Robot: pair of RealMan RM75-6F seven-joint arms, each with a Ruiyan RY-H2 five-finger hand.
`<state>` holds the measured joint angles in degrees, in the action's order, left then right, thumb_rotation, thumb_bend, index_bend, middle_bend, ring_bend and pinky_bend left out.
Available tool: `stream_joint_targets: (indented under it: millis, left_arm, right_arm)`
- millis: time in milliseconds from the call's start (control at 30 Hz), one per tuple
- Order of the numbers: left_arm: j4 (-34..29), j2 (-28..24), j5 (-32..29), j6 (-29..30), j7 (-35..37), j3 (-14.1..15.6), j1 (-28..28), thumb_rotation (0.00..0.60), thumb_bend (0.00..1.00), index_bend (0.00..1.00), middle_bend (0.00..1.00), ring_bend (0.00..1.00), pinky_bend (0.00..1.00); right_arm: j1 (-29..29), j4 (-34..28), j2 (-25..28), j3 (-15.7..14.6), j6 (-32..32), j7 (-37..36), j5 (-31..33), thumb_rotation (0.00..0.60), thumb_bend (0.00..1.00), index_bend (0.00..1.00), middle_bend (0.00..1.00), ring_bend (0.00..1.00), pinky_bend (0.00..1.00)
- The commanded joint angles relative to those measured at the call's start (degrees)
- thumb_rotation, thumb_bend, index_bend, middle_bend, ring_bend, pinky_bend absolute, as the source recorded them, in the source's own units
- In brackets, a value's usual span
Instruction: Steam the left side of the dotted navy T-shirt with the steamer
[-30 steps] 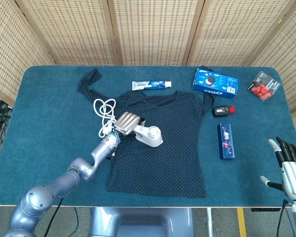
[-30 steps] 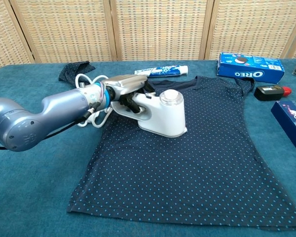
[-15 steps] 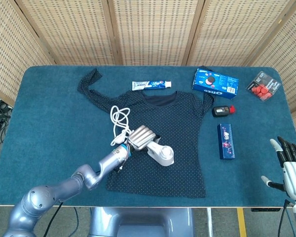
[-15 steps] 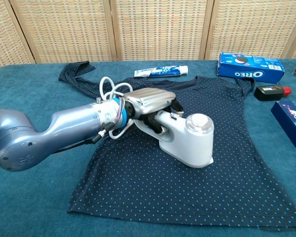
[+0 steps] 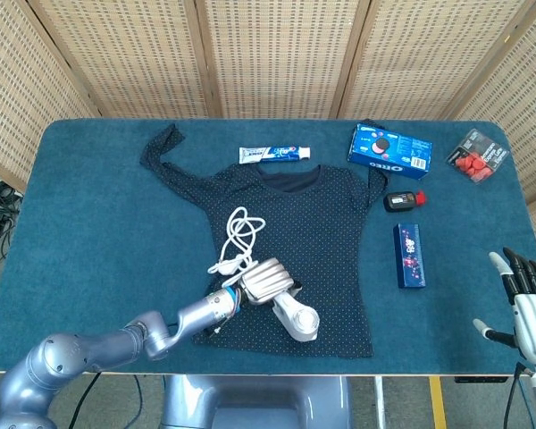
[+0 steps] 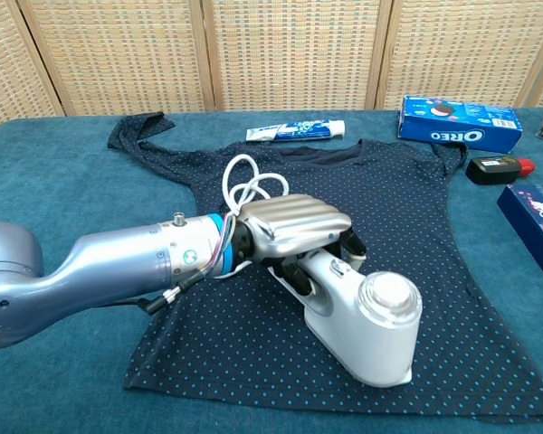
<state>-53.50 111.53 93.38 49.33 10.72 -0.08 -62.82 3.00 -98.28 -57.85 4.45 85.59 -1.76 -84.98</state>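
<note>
The left hand is wrapped around the handle of the steamer, fingers curled under the grip. The steamer's head rests on the dotted navy T-shirt, close to the shirt's bottom hem and just right of its middle (right as the robot sees it). The steamer's long axis runs diagonally from the hand toward the hem, head leading. Its white cord trails back from the hand in loops over the shirt's left side.

The shirt lies flat on the table, collar away from the robot, its long axis running from collar to hem. The part the steamer has just passed over lies behind the steamer head, toward the collar.

The right hand is spread and holds nothing, well apart from the shirt at the table's right edge; the left hand is nearer.
</note>
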Motion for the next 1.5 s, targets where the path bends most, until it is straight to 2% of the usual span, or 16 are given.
stream_joint_targets:
  millis: [33,400,800,1100,1333,1500]
  left_arm:
    - [-0.36,-0.4,0.9,1.01,-1.71,0.85,0.44,0.6,0.67,1.0,0.82,0.71,0.78]
    - [3.64,0.39,-0.15,1.61,-3.33,-0.07,1.45,0.6,0.67,1.0,0.82,0.71,0.78]
    - [8.53,-0.99,-1.69,1.62,-4.05,-0.55,3.02,0.6,0.67,1.0,0.82,0.71,0.78]
    - [10.97,-2.77,-2.24,3.99,-2.79,-0.99,4.7,0.6,0.67,1.0,0.82,0.71,0.77]
    - [15.2,-2.55,-3.36,4.95,-0.62,-1.49,6.25,0.6,0.67,1.0,0.82,0.71,0.77]
    - [16.95,-2.64,-2.6,6.56,1.98,-0.47,7.54,0.6,0.67,1.0,0.82,0.71,0.78]
  right_arm:
    - [-0.02,-0.06,0.03,-0.05,0.06,-0.03,-0.14,0.6,0.0,0.01,0.0,0.0,0.0]
    - [-0.28,-0.28,0.29,-0.14,0.7,-0.35,-0.69,0.6,0.0,0.01,0.0,0.0,0.0]
    - [-0.37,-0.55,0.26,-0.32,0.98,-0.06,-1.24,0.6,0.0,0.01,0.0,0.0,0.0]
    - [-0.25,-0.57,0.11,-0.43,0.73,0.28,-1.34,0.6,0.0,0.01,0.0,0.0,0.0]
    - [-0.23,-0.67,-0.02,-0.56,0.66,0.58,-1.49,0.6,0.0,0.01,0.0,0.0,0.0]
    - [-0.18,-0.64,-0.17,-0.62,0.49,0.83,-1.44,0.6,0.0,0.01,0.0,0.0,0.0]
